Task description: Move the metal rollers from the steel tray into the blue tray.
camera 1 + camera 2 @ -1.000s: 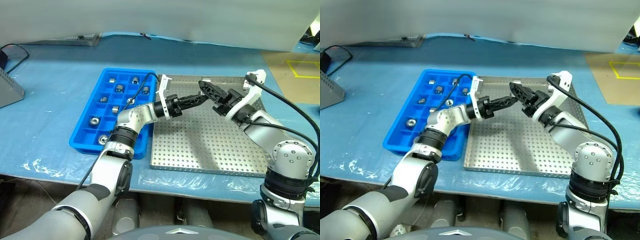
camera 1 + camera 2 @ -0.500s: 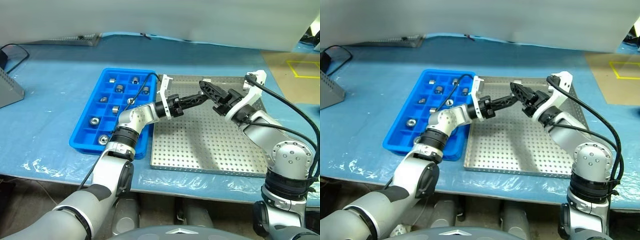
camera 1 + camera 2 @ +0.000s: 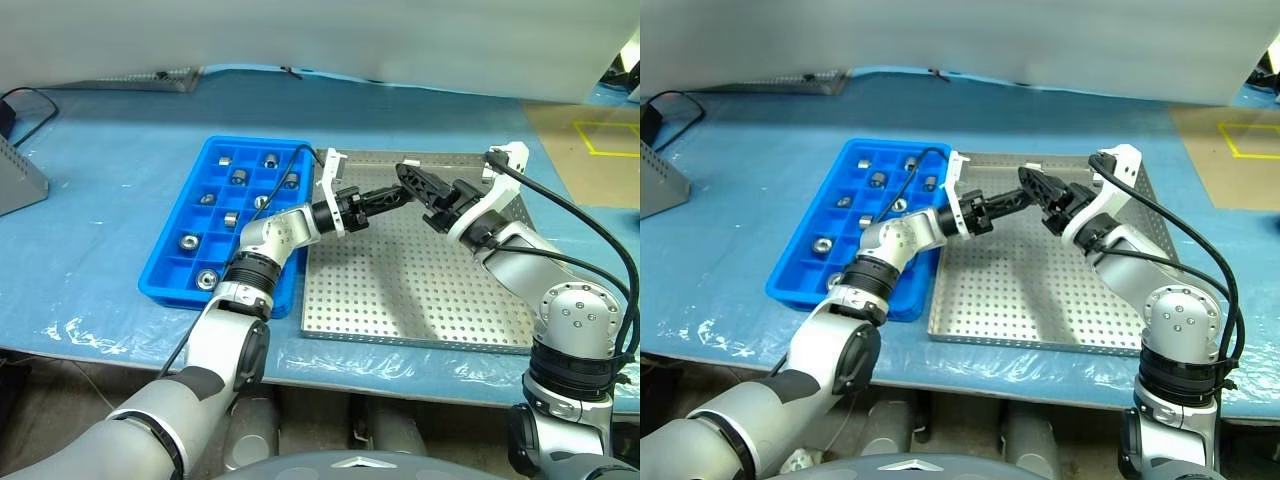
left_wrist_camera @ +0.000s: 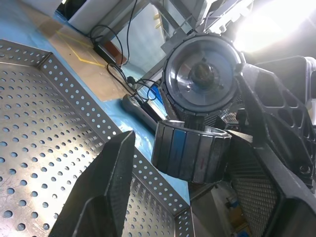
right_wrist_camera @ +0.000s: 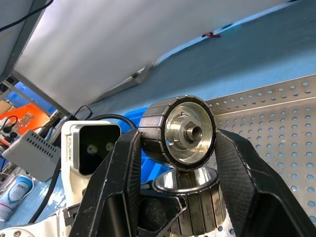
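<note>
Right wrist view: the right claw is clamped across the width of one metal roller, a finger on each flank and the roller's bored face turned back toward the wrist. A second roller sits directly under the held one, touching or nearly touching it. Its axis runs crosswise to the first, so its ribbed side and open rim show.

Left wrist view: the same pair from the opposite side. The second roller lies straight ahead of the left claw, with the right claw's roller just beyond and above it. Whether the left claw has closed on the second roller cannot be told.

Head views: both claws meet tip to tip, raised above the far part of the steel tray, whose perforated floor beneath them appears bare. The blue tray lies on the counter, touching or just beside the steel tray. It is behind the left claw, alongside that arm's forearm, and well apart from the right claw. Several rollers already occupy its compartments.

Judgement: the moment reads as a hand-over or a separation of two rollers held in mid-air, late in the task. The coming move turns on the blue tray lying on the left arm's side. The left arm is therefore the nearer carrier, and it need only draw back toward its own elbow. A roller seated with its bore upward should rest stably in a compartment. One released on its ribbed side may roll
</note>
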Controlling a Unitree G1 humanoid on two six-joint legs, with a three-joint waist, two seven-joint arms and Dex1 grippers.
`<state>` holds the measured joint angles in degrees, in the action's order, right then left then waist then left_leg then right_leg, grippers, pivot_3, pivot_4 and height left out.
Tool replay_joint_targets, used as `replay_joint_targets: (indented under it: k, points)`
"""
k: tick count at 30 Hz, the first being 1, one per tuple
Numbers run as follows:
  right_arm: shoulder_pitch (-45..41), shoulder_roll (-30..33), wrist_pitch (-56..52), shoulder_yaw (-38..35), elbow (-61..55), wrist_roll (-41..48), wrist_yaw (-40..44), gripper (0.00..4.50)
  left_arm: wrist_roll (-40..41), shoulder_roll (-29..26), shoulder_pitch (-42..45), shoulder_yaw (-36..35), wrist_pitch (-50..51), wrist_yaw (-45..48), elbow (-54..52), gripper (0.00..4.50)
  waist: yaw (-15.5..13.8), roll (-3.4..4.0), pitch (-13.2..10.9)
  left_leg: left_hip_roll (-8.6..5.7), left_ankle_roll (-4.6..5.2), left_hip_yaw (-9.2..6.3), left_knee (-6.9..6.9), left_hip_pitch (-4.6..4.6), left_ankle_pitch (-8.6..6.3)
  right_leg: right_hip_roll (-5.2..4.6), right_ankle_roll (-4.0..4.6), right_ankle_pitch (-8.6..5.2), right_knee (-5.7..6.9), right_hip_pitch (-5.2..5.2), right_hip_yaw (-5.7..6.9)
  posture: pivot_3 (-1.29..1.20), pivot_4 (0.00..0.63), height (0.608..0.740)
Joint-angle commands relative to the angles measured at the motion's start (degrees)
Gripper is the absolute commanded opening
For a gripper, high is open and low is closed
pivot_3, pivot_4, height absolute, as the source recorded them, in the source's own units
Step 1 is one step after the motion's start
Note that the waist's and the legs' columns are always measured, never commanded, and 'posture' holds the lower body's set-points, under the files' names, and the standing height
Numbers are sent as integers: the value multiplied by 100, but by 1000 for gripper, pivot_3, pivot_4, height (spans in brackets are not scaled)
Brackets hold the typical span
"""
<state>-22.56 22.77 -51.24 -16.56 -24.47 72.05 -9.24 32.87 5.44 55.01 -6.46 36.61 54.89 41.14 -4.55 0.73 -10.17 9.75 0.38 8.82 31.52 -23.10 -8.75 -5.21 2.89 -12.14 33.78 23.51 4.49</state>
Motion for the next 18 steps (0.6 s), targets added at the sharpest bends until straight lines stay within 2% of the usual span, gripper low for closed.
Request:
replay_joint_targets:
  k: [1,4,7,9,18]
  points:
    - [-5,31,4,83,-155,114,61,1776,30,-3,212,-139,-215,-91,-52,2898,1,0,0,0,7,0,0,0,-4,0,0,0,0,0,0,-97,150,740]
    - [-8,42,14,106,-140,80,65,1776,-148,-1,192,-70,-492,-180,9,2898,-1,0,0,0,7,0,0,0,-5,0,0,0,0,0,0,-94,150,740]
    - [-7,41,32,120,-128,66,67,1776,-6,-9,92,-71,-410,112,-174,2368,-1,0,0,0,10,0,2,-2,-6,0,-1,1,-1,0,0,-94,150,740]
    - [-5,40,44,119,-122,66,70,1776,-130,-20,106,6,-428,12,-191,1849,-1,0,0,0,10,-1,2,-2,-6,0,-1,1,-1,0,0,-92,150,740]
    - [-29,27,65,169,-85,-30,93,1776,-236,-72,154,21,-486,-34,-80,1850,-1,0,0,0,11,-1,2,-1,-7,0,-1,1,0,-1,0,-90,150,740]
